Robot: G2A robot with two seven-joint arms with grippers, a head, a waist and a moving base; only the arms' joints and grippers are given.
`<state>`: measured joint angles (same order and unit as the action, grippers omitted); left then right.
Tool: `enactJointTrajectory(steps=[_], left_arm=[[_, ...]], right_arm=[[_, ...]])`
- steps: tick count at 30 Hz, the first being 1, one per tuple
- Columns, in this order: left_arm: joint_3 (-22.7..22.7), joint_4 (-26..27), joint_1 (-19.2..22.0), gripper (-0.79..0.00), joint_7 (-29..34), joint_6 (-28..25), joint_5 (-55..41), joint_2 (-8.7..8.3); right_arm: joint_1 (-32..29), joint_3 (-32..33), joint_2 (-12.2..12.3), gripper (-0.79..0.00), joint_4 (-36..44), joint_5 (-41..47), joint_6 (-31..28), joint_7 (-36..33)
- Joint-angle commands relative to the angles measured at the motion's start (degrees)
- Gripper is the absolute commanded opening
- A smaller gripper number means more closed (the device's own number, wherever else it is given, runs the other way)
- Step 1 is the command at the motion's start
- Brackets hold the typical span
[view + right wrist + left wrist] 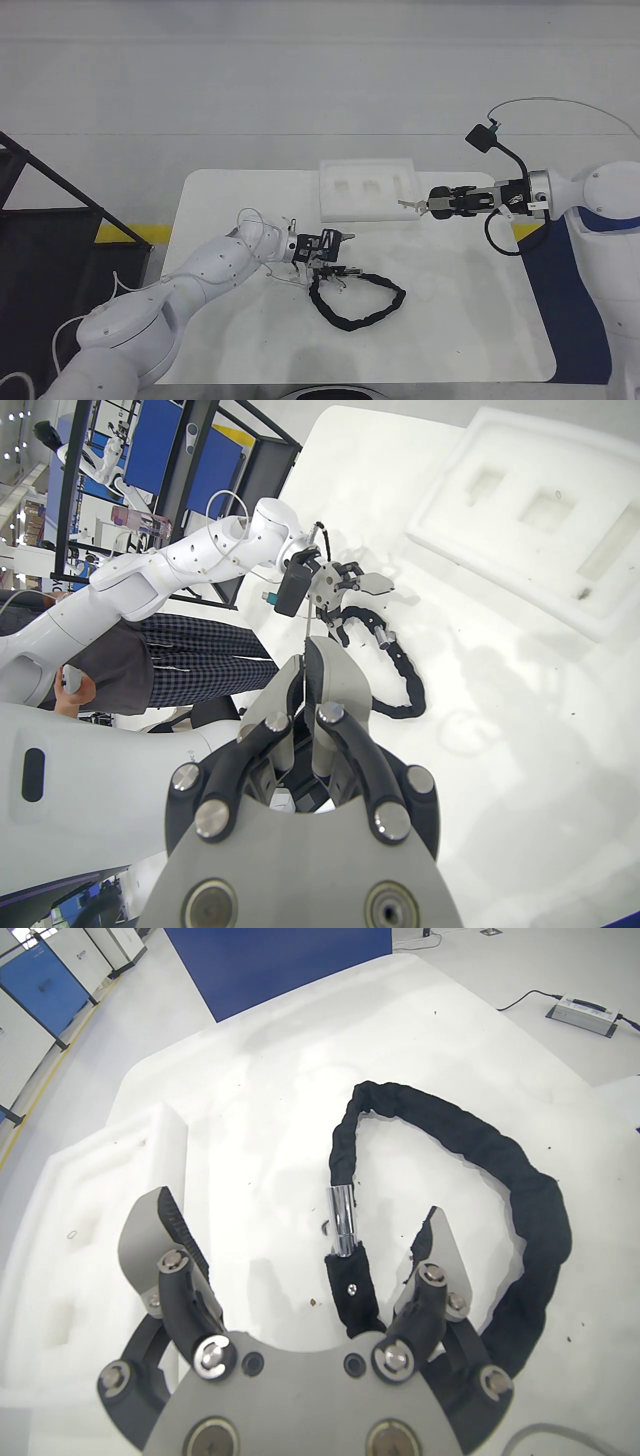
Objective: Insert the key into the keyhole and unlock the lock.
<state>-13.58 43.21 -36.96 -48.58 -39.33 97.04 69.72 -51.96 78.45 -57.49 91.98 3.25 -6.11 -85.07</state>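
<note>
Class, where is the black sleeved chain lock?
Top view: the chain lock lies on the table, near the white foam tray, one end between the left gripper's open fingers.

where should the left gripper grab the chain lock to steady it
Probably the straight black stub behind the chrome cylinder, from above. It lies flat and looks stiffer than the sleeved loop, and the left gripper has its open jaws either side.

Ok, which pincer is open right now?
The left pincer, fingers spread wide beside the metal end of the black chain lock. The right pincer is shut, held by the white foam tray.
</note>
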Motion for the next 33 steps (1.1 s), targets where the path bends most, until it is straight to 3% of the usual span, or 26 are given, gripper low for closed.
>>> enactJointTrajectory(steps=[1, 4, 7, 27, 28, 30, 33], left_arm=[[0.4, -0.8, -0.2, 0.0, -0.1, -0.1, 0.6, 0.68], [0.4, -2.5, -0.4, 0.0, -0.1, -1.2, -0.2, 1.85], [0.3, -4.0, -0.3, -0.114, 0.3, -1.5, -0.8, 3.03], [1.2, -12.9, -0.7, -0.234, -2.0, -1.6, 1.5, 7.92], [1.3, -13.2, -0.7, -0.259, -2.1, -1.6, 1.6, 8.13], [1.3, -13.9, -0.6, -0.382, -2.4, -1.6, 1.9, 8.52], [1.4, -15.1, -0.5, -0.403, -2.4, -1.4, 2.4, 9.04]], right_arm=[[0.0, 0.0, 0.0, -0.785, 0.0, 0.0, 0.0, 0.0], [0.0, 0.0, 0.0, -0.785, 0.0, 0.0, 0.0, 0.0], [0.0, 0.0, 0.0, -0.785, 0.0, 0.0, 0.0, 0.0], [0.0, 0.0, 0.0, -0.785, 0.0, 0.0, 0.0, 0.0], [0.0, 0.0, 0.0, -0.785, 0.0, 0.0, 0.0, 0.0], [0.0, 0.0, 0.0, -0.785, 0.0, 0.0, 0.0, 0.0], [0.0, 0.0, 0.0, -0.785, 0.0, 0.0, 0.0, 0.0]])
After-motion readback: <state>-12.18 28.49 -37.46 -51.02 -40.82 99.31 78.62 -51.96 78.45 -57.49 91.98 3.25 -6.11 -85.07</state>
